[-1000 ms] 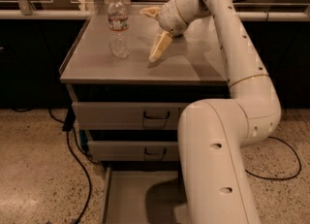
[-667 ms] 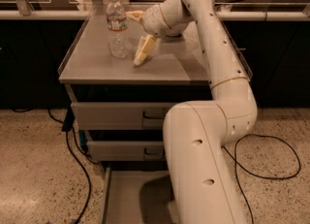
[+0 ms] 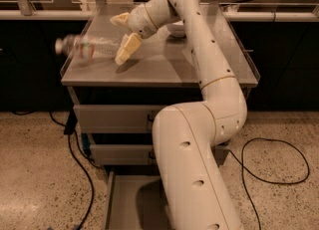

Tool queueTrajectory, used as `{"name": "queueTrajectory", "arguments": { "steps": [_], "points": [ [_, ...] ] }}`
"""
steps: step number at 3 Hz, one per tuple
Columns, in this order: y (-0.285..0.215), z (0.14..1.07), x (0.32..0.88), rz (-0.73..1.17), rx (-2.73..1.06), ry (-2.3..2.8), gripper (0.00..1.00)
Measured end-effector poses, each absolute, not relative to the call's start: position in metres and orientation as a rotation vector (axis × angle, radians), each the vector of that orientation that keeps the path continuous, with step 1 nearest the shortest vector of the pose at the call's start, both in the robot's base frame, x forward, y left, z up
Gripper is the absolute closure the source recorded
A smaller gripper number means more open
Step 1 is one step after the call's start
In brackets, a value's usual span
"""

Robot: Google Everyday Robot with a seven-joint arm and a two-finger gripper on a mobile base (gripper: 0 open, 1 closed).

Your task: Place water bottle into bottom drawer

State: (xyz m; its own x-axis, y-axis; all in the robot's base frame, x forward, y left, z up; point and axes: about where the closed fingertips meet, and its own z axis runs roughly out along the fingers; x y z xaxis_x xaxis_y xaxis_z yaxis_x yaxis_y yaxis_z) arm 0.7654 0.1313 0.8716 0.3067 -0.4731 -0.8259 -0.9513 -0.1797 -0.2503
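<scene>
My arm (image 3: 199,139) is glossy white: fat rounded links, dotted with small dark holes, with a thin gold seam at one joint. My gripper (image 3: 123,34), over the cabinet top (image 3: 164,69), has two cream fingers (image 3: 127,48), spread apart.

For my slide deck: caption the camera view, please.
Open gripper beside the water bottle tipped sideways on the cabinet top; bottom drawer open below.

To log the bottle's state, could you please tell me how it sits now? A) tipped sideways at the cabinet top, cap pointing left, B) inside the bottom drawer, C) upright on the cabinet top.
A: the bottle is roughly horizontal over the cabinet top, cap toward the left edge and base by the open pincer; it is not in the bottom drawer.
</scene>
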Motion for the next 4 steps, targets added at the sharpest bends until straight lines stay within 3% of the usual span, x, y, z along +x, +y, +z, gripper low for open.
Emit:
{"name": "queueTrajectory", "arguments": {
  "steps": [3, 4],
  "points": [
    [0.144, 0.868, 0.755, 0.825, -1.815, 1.247, 0.00],
    [0.169, 0.858, 0.738, 0.894, -1.881, 1.150, 0.00]
  ]
}}
